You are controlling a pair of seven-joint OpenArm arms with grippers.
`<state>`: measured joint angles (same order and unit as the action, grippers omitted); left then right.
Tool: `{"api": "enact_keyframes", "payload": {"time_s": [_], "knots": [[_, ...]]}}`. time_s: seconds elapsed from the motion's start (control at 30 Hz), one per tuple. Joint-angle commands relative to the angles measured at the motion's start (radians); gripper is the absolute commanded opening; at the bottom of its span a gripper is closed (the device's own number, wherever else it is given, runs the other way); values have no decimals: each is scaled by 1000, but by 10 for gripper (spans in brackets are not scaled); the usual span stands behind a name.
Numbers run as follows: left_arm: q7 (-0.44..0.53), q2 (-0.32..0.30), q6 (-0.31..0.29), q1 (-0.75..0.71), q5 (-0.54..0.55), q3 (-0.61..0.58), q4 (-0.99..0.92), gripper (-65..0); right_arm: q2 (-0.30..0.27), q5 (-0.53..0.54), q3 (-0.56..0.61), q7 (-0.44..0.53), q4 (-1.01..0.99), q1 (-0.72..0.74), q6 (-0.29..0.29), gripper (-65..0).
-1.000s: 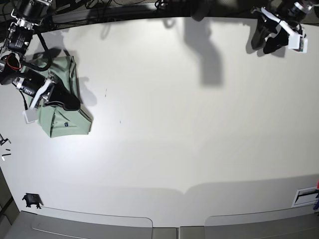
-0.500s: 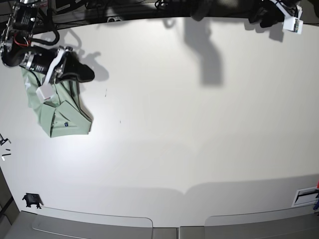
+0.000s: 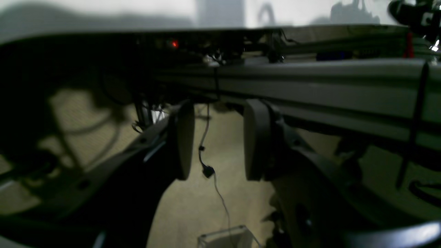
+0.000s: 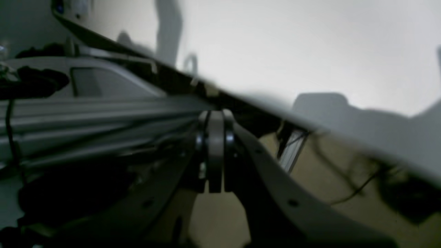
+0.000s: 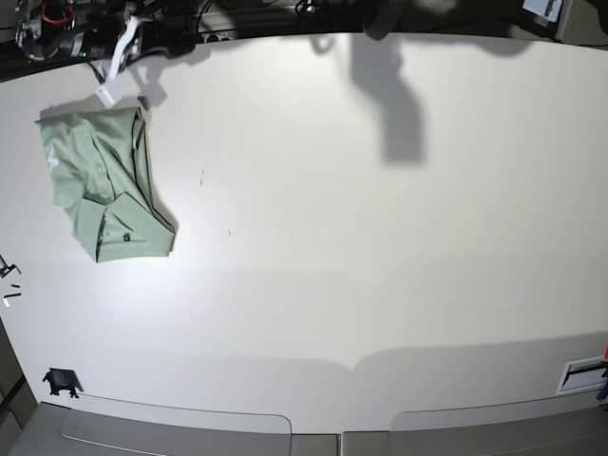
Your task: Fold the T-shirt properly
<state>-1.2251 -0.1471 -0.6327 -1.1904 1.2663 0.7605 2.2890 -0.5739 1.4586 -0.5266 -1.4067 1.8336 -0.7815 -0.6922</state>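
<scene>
The T-shirt (image 5: 104, 185) is pale mint green and lies folded into a compact shape at the table's far left, collar and tiny dark label toward the front. No gripper touches it. My right gripper (image 4: 215, 162) is shut with its pads together and nothing between them. It is drawn back past the table's rear edge, and its arm (image 5: 116, 46) shows at the top left of the base view. My left gripper (image 3: 218, 141) is open and empty, also behind the rear edge. Only a white part of its arm (image 5: 539, 8) shows at the top right.
The white table (image 5: 361, 237) carries dark arm shadows (image 5: 385, 95) near the back. A small black object (image 5: 60, 382) sits at the front left and a white slotted piece (image 5: 581, 373) at the right edge. An aluminium rail (image 3: 327, 86) runs behind the table.
My right arm has lifted off the T-shirt and pulled back to the rear left corner. My left arm has withdrawn almost out of the base view. The T-shirt now lies uncovered.
</scene>
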Motion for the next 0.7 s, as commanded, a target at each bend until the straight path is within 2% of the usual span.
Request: {"api": "enact_keyframes", "payload": {"time_s": [0.0,0.13,0.17,0.27,0.3,0.57,0.67], "knots": [[-4,-3,-5,-26,29,5,14,-437,-16,25,-11,10,14,-29,-6,-650],[-47,-3,-5,-38,29,5,14,-438,-16,25,-11,10,14,-118,-6,-650],[-56,-3,-10,-41,29,4,14,-460,-16,25,-11,10,14,-135,-6,-650],[-112,-3,-27,-43,30,4,14,-623,-16,25,-11,10,14,-180,-6,-650],[-122,-3,-27,-43,30,4,14,-650,-16,25,-11,10,14,-193,-6,-650],[-126,-4,-28,-53,29,2,-54,-650,-16,25,-10,10,-7,-266,-6,-650],[-102,-36,-60,-53,29,-33,-142,-650,-16,25,-10,10,-31,-264,-6,-650]]}}
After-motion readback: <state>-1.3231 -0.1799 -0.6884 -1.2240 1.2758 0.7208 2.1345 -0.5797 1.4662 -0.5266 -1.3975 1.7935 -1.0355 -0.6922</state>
